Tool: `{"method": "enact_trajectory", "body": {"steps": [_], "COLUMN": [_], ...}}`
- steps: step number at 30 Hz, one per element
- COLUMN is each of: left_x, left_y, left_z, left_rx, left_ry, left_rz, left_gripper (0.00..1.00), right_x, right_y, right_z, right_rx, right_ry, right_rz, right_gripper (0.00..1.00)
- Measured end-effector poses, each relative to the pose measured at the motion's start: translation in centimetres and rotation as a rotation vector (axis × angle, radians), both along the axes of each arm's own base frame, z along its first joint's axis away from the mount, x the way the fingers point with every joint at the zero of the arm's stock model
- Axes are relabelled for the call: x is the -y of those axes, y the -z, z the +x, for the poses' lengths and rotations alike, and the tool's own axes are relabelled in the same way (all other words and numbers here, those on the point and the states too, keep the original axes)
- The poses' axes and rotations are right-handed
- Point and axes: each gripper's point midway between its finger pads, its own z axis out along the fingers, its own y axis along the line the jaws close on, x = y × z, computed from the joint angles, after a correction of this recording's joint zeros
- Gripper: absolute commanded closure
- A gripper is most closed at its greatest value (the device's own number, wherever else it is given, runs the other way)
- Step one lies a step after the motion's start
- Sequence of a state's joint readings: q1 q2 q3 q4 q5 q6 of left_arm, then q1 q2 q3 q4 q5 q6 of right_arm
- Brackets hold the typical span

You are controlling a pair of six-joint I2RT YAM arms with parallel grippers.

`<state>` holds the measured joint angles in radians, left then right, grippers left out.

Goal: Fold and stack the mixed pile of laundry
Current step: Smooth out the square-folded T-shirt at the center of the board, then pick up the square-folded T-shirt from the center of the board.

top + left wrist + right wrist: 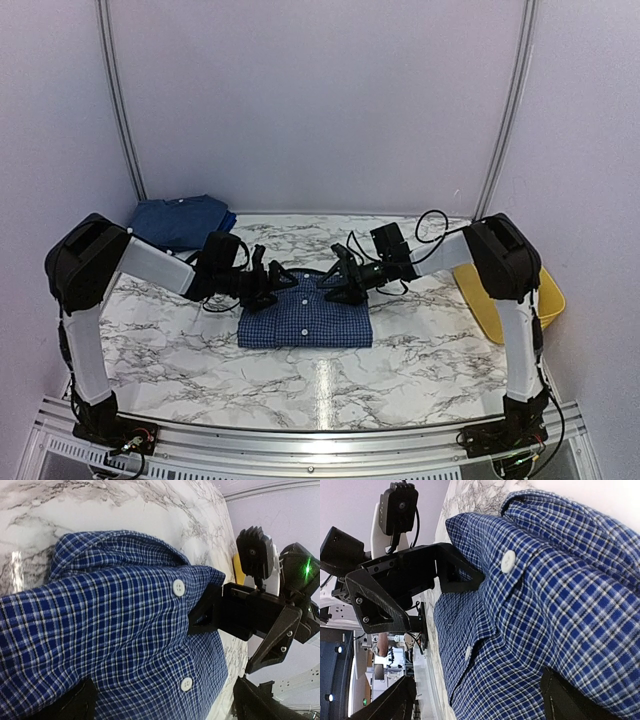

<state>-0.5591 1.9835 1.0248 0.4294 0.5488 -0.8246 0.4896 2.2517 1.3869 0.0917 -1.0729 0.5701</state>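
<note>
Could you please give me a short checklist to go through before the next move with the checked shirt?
1. Checked shirt folded into a neat rectangle: ok.
2. Left gripper open at the collar end: ok.
3. Right gripper open at the collar end: ok.
4. Fingers closed on fabric: not ok, both pairs spread wide.
5. Folded blue stack at far left corner, top free: ok.

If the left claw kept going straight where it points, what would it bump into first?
Most likely the checked shirt, lying right in front of the left gripper; the right gripper faces it just beyond, though depth is unclear.
</note>
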Motion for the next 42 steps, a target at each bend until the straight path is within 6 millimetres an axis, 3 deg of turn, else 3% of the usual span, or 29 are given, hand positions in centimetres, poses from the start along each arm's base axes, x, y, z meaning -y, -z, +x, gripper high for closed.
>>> {"method": "enact_trajectory", "body": {"steps": [3, 6, 11, 13, 15, 19, 21, 26, 30, 34, 37, 38, 39, 42], "left_x": [-0.5, -0.5, 0.2, 0.4, 0.4, -0.5, -1.1, -2.3, -3.8, -4.1, -0.5, -0.5, 2.3, 5.7], "left_y": [-0.7, -2.8, -7.2, -7.7, -6.8, -2.2, 0.0, -0.1, -1.7, -8.3, -13.1, -13.8, -14.2, -13.2], "left_z": [-1.1, -1.0, 2.4, 3.6, 4.5, 5.4, 5.7, 6.1, 4.8, 3.6, 0.4, 0.3, -2.6, -6.6], "left_rx": [-0.009, 0.008, 0.096, 0.117, 0.111, 0.038, 0.001, 0.029, 0.089, 0.334, 0.557, 0.593, 0.663, 0.76], "left_ry": [0.001, -0.001, -0.018, -0.024, -0.031, -0.052, -0.065, -0.077, -0.07, -0.012, 0.119, 0.131, 0.229, 0.384], "left_rz": [-0.003, -0.026, -0.079, -0.087, -0.078, -0.03, -0.009, 0.0, 0.09, 0.259, 0.361, 0.384, 0.411, 0.5], "left_gripper": [0.01, 0.01, 0.01, 0.01, 0.01, 0.01, 0.01, 0.01, 0.01, 0.01, 0.01, 0.02, 0.04, 0.09], "right_x": [0.2, 0.9, 1.8, 2.0, 2.0, 2.3, 2.4, 2.6, 3.0, 4.5, 5.8, 6.2, 6.8, 8.4], "right_y": [-0.5, -1.6, -4.2, -4.7, -4.3, -0.3, -0.1, -0.3, -1.7, -7.7, -12.2, -13.1, -13.6, -12.3], "right_z": [-0.4, -0.2, 2.1, 3.0, 3.9, 4.4, 4.4, 4.8, 4.9, 3.6, 1.6, 1.0, 0.0, -2.4], "right_rx": [0.0, -0.013, 0.019, 0.034, 0.045, -0.011, -0.014, -0.002, 0.017, 0.117, 0.208, 0.225, 0.238, 0.2], "right_ry": [-0.014, -0.002, 0.038, 0.05, 0.059, 0.072, 0.057, 0.06, 0.081, 0.12, 0.147, 0.153, 0.165, 0.193], "right_rz": [-0.001, -0.003, 0.026, 0.036, 0.043, 0.018, 0.04, 0.021, -0.036, -0.065, -0.064, -0.063, -0.068, -0.101], "right_gripper": [0.13, 0.13, 0.14, 0.14, 0.16, 0.16, 0.17, 0.18, 0.18, 0.18, 0.18, 0.18, 0.18, 0.18]}}
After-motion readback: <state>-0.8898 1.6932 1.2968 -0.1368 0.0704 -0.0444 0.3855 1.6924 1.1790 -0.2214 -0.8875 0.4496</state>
